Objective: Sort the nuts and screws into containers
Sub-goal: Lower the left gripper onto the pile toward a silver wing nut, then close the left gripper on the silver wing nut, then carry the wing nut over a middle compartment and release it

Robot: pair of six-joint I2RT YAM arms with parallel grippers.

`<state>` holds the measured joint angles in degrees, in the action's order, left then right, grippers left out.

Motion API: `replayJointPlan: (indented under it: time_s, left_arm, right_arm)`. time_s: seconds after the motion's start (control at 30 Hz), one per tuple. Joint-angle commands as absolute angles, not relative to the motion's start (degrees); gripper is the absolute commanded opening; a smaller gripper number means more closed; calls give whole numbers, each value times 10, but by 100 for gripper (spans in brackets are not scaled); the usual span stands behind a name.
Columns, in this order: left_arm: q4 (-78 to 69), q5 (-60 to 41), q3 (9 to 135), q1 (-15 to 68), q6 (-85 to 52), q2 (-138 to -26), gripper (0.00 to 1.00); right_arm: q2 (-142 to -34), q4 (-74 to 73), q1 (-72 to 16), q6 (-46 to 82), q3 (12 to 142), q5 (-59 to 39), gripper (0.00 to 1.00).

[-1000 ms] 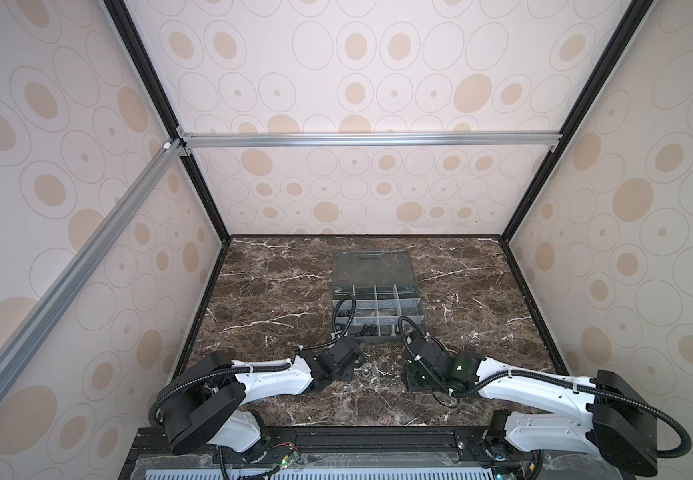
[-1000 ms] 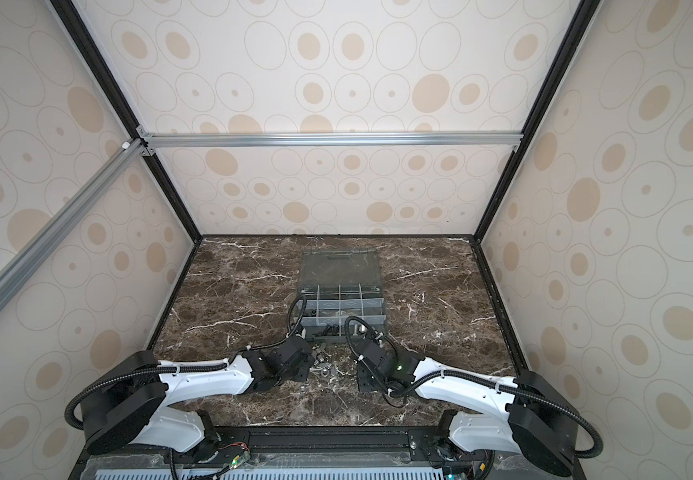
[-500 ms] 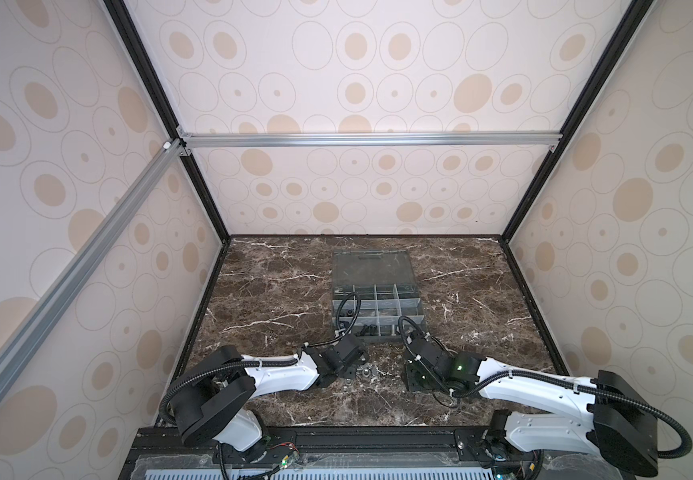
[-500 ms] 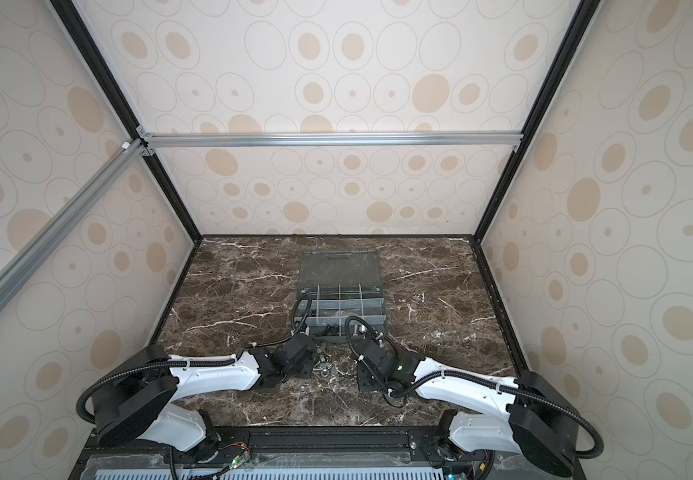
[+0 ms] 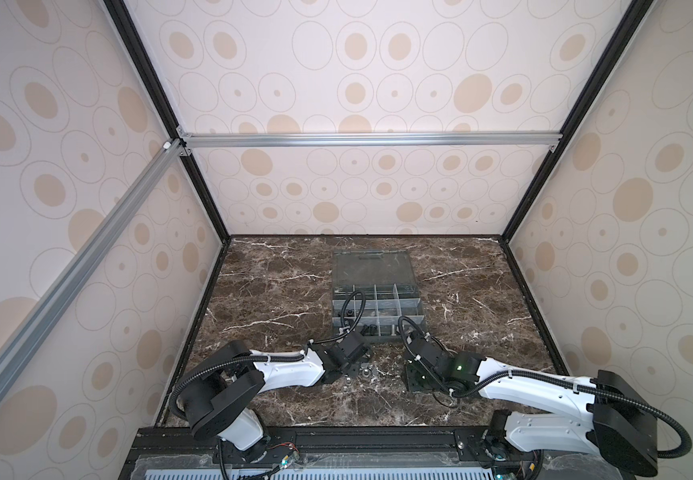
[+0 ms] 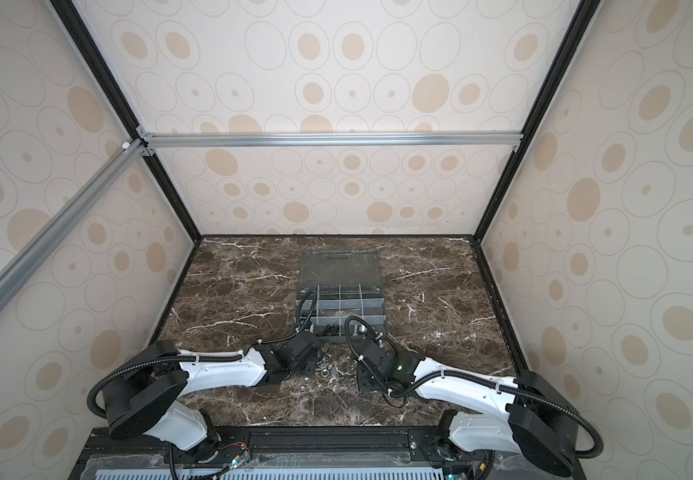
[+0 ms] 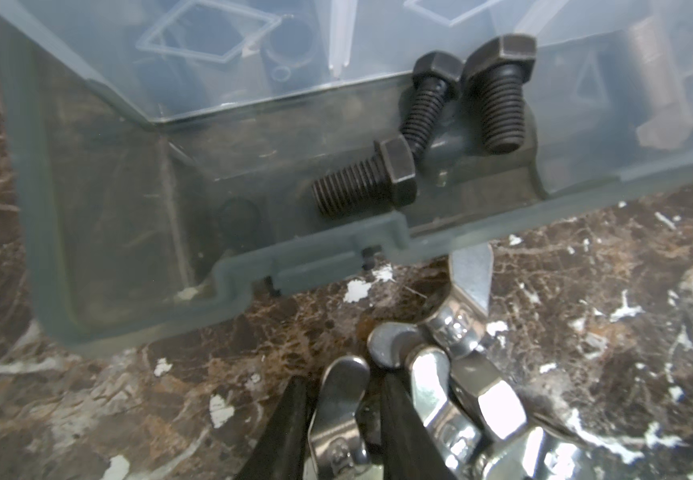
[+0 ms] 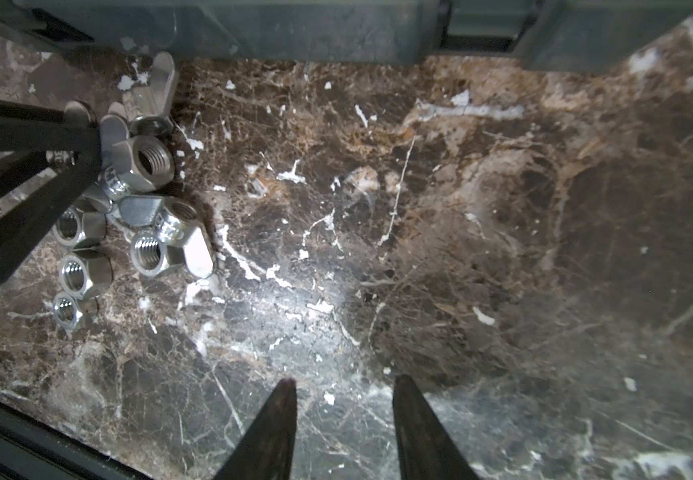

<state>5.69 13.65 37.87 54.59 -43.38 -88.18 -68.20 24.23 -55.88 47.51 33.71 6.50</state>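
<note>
While three black hex-head steel screws (image 7: 419, 120) already lie in the near-left compartment of the dark grey plastic organizer box (image 7: 128, 187), the sorting looks well short of finished. A heap of silver hex nuts and wing nuts (image 8: 145, 208) sits loose on the brown marble counter (image 8: 461, 249), just near of the box's near wall and between the two arms. I see no loose screws on the counter, so the nuts seem to be the main work left.

The left tool (image 7: 342, 382) is down in that heap, its black fingers close on either side of one wing of a wing nut (image 7: 338, 399). Whether they already pinch it or merely flank it I cannot tell. The right tool (image 8: 344, 395) hangs over bare counter to the right of the heap, fingers apart and empty.

Much is hard to read. In a top view the heap (image 5: 364, 371) is only bright specks, and the box (image 5: 382, 340) shows its grid of compartments but not their contents. Its clear hinged lid (image 5: 371, 268) lies open on the far side. Through the translucent dividers the neighbouring compartments show only blurred dark and grey shapes. The left tool covers part of the heap, so no count is sure, and the arms hide some counter.
</note>
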Motion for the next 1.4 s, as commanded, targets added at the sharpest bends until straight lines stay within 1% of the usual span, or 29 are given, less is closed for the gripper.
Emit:
replayJointPlan:
  time_s: [0.0,0.23,0.6,0.9,1.13,1.23,1.37]
  left_arm:
    - [77,150,390,553,-426,-884,30]
    - [96,167,371,554,-431,-864,27]
    - [113,186,359,554,-428,-831,16]
    - [134,185,374,554,-417,-786,15]
    - [124,177,436,553,-380,-763,16]
    - [104,175,478,545,-348,-782,17]
    - [84,155,541,514,-310,-838,17]
  right_arm:
    - [-687,250,-562,481,338,76,42]
    - [-686,247,-562,483,333,76,42]
    - [-675,248,-562,486,326,78,42]
    - [-664,251,-562,489,320,81,42]
    - [-665,252,-562,489,323,86,42]
    - [-668,254,-562,486,326,85,42]
    - [-663,262,-562,486,329,88,42]
